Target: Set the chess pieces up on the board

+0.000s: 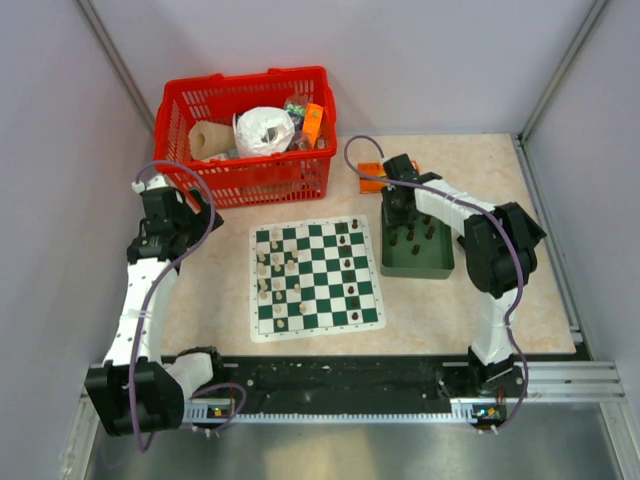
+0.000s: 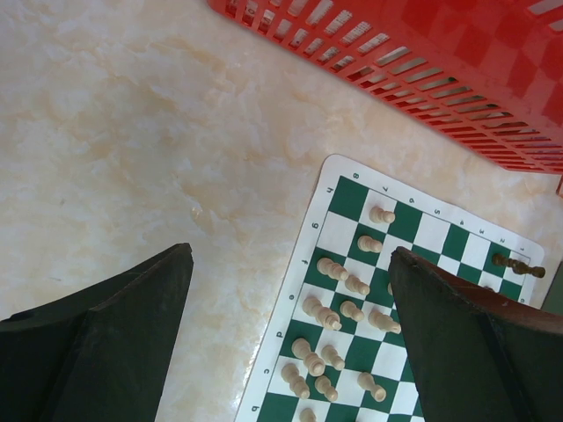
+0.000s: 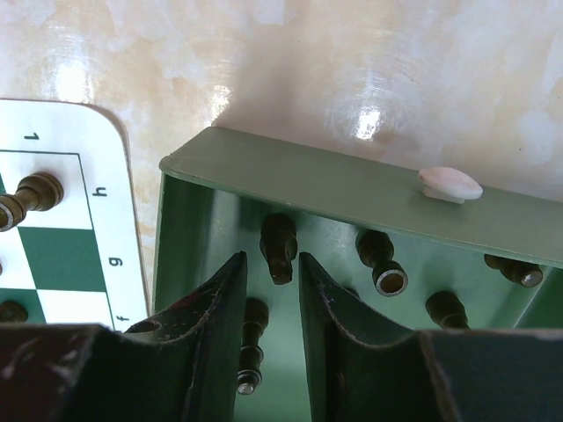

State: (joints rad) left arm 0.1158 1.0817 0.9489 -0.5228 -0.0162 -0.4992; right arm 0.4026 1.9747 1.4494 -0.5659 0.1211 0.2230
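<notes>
my right claw straddles a dark chess piece in the green tray, whether gripping i cannot tell, and my left claw gapes near the board.

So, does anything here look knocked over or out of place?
No. Several dark pieces stand upright in the tray, with their tops showing. Nothing looks spilled or broken.
</notes>
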